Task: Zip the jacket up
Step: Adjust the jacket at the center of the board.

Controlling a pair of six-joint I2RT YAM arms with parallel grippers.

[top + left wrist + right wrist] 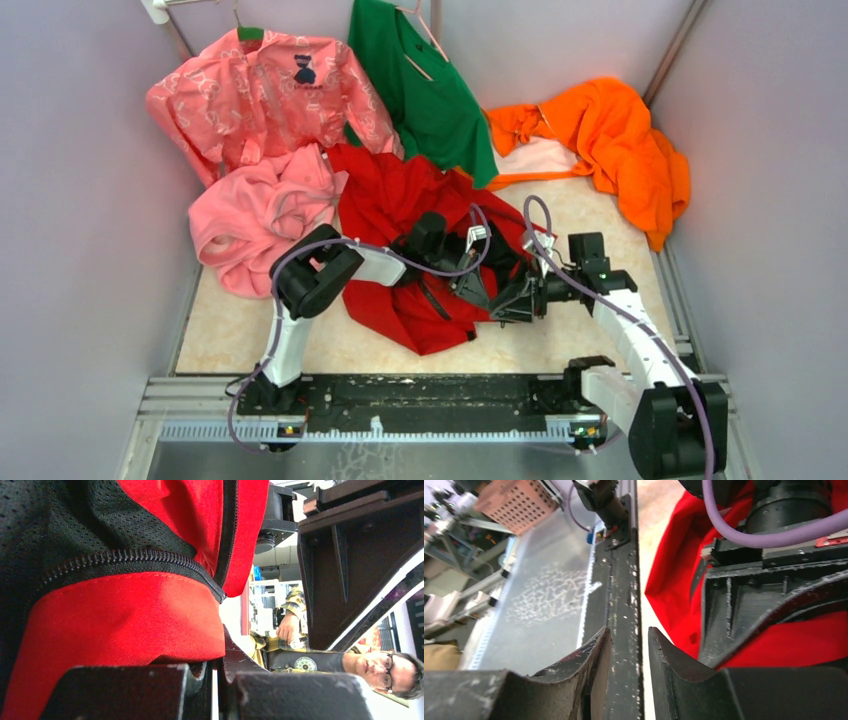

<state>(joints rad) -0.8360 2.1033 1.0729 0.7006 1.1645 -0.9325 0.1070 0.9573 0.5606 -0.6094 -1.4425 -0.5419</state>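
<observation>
The red jacket (390,205) lies crumpled mid-table, its near part lifted between my two grippers. In the left wrist view its red hem (125,625), dark zipper teeth (125,559) and black mesh lining (75,515) fill the left half of the frame. My left gripper (219,666) is shut, with the hem caught at its fingertips. From above, that left gripper (478,285) sits on the jacket's near right part. My right gripper (515,300) is just to its right and faces it. The right gripper (629,636) is open with nothing between its fingers, and red jacket cloth (674,580) lies beyond.
A pink fleece garment (250,215) lies left of the jacket. A pink patterned shirt (265,95) and a green garment (420,90) hang at the back, and an orange garment (610,140) lies at back right. Grey walls close both sides. A black rail (400,400) runs along the near edge.
</observation>
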